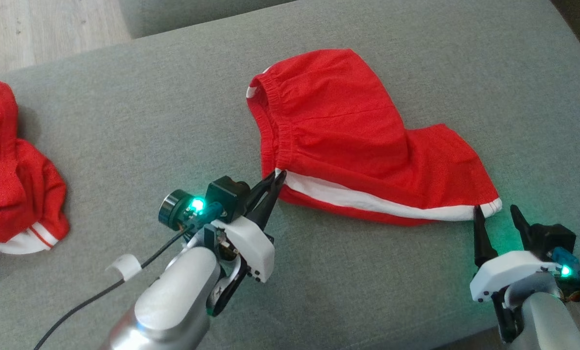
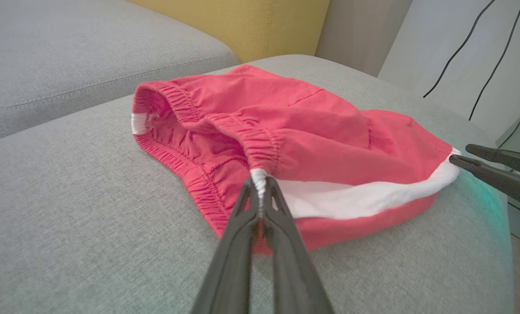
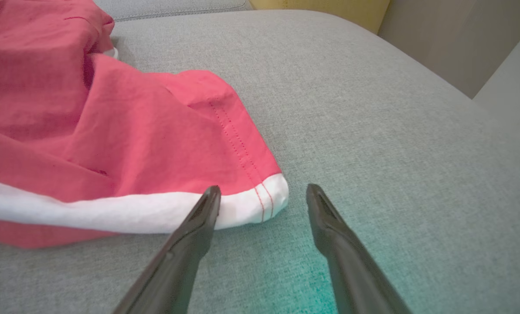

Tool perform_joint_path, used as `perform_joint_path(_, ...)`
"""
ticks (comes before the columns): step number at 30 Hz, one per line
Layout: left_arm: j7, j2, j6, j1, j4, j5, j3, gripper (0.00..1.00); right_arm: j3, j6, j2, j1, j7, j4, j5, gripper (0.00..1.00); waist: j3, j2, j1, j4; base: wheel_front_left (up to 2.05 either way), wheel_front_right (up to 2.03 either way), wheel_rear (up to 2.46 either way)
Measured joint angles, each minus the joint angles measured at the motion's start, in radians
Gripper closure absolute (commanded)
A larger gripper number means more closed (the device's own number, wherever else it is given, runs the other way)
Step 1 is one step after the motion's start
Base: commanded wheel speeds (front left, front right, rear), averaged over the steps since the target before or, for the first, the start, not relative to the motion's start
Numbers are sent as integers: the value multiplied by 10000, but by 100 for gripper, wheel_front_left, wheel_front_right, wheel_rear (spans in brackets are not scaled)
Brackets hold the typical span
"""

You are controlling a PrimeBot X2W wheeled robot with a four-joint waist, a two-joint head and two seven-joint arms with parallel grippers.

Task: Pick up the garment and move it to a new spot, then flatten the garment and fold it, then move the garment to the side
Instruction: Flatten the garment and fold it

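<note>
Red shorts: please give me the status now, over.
Left gripper shut on red shorts at the waistband. Right gripper open at the hem corner. Second red garment lies apart on the sofa.

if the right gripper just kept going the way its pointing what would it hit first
Most likely the white hem corner of the red shorts: it lies between the open fingers of the right gripper, just ahead. Beyond that is grey cushion.

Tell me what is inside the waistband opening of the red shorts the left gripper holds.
Inside the shorts, red gathered fabric is visible just past the opening. Deeper in, the top layer covers the rest.
</note>
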Motion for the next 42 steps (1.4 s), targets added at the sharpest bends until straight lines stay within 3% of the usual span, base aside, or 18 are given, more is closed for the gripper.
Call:
perform_joint_path(15, 92, 167, 96, 2, -213, -75, -52, 100, 94, 0, 0, -24, 309, 573, 468, 0, -18, 0, 0, 119, 0, 0, 0)
perform_joint_path(16, 125, 173, 98, 2, -219, -75, -56, 100, 127, 0, 0, -36, 309, 614, 529, 25, -23, 0, 0, 113, 0, 0, 0)
perform_joint_path(18, 140, 190, 102, 2, -242, -75, -59, 100, 171, 0, 0, -77, 307, 675, 568, 89, -24, 0, 0, 103, 0, 0, 0)
perform_joint_path(19, 163, 198, 128, 2, -251, -88, -61, 100, 207, 0, 0, -104, 303, 698, 585, 100, -25, 0, 0, 97, 0, 0, 0)
perform_joint_path(34, 146, 351, 261, 180, -299, -261, -59, 100, 326, 0, 0, -198, -320, 245, 479, 100, -204, 0, 0, 17, 0, 0, 0)
perform_joint_path(42, -27, 589, 362, 356, -543, -345, -13, 100, 738, 0, 0, -180, -621, -963, 1847, 100, -492, 0, 0, 113, 0, 0, 0)
